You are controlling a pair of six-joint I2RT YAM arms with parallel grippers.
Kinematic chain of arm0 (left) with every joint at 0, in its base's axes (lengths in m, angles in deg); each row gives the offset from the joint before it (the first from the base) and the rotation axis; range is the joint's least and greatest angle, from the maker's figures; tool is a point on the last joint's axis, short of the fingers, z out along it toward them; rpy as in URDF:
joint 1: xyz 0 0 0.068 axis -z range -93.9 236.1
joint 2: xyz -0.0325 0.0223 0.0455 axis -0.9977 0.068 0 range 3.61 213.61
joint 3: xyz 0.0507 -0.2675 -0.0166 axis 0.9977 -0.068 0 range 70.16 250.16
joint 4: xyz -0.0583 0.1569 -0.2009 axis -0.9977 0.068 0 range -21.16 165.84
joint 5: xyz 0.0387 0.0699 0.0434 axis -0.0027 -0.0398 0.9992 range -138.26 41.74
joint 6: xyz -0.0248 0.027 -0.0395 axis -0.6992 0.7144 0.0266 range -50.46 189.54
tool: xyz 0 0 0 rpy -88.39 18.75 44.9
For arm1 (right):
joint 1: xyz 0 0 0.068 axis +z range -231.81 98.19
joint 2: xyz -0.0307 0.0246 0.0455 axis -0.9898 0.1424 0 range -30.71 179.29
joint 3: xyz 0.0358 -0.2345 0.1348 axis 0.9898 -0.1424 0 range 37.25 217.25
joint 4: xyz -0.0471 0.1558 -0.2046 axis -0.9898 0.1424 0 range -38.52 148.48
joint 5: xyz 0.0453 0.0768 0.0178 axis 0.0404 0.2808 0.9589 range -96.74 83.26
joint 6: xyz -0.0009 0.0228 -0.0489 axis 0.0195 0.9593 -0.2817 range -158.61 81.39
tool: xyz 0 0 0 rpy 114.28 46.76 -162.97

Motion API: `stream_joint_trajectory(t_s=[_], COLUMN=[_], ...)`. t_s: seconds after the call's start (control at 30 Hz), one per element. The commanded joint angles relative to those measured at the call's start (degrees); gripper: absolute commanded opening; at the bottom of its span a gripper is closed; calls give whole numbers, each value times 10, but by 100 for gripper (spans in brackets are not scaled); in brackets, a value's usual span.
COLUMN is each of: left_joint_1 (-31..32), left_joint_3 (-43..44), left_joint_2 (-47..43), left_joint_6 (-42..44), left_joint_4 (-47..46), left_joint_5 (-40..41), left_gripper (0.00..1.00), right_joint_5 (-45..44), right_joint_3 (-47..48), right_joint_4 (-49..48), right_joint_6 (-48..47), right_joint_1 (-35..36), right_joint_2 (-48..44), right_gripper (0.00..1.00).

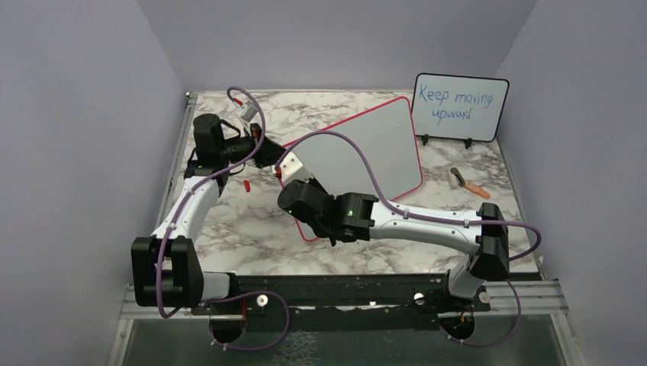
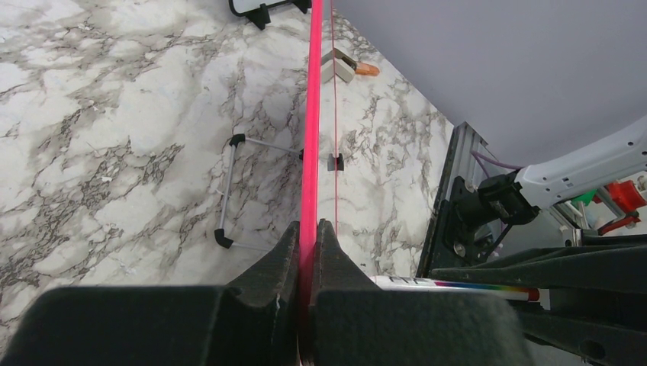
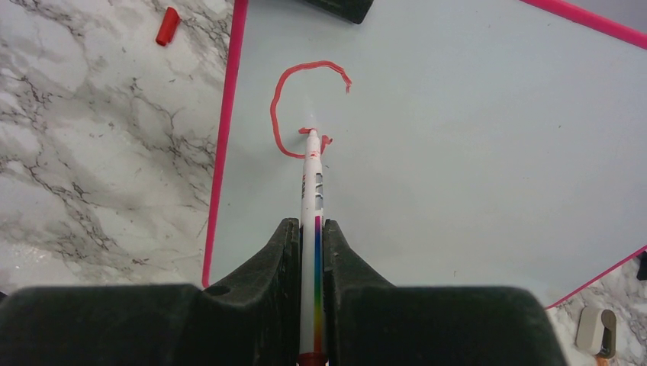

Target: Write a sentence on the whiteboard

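The left pincer (image 2: pixel 309 229) clamps the board (image 2: pixel 311 114) edge; the right pincer (image 3: pixel 311 225), arm bent inward, grips a marker (image 3: pixel 310 183).

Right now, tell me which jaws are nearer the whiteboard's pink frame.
Left. The left gripper has its jaws shut on the pink frame. The right gripper holds the marker above the whiteboard face, inside that frame, tip on the red stroke.

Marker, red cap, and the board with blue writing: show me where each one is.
marker (image 3: pixel 310 204), right wrist view, white barrel.
red cap (image 3: pixel 167 26), right wrist view, its middle.
board with blue writing (image 1: pixel 490 122), top view, bare white face.
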Motion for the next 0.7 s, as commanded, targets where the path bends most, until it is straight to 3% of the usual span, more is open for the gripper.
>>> stream_joint_trajectory(t_s=[0.0, 0.43, 0.67], left_joint_1=[19, 19, 19], left_joint_3=[0, 1, 2], left_joint_2=[14, 14, 14], left_joint_6=[40, 45, 49], left_joint_4=[29, 34, 38], left_joint_5=[-8, -6, -4], left_gripper=[0, 0, 0], right_joint_5=[-32, -36, -1], right_joint_3=[-6, -13, -43], right_joint_4=[17, 25, -20], right_joint_6=[11, 26, 14], right_joint_1=[-7, -16, -16], right_joint_2=[1, -11, -51], right_gripper=[1, 1, 1])
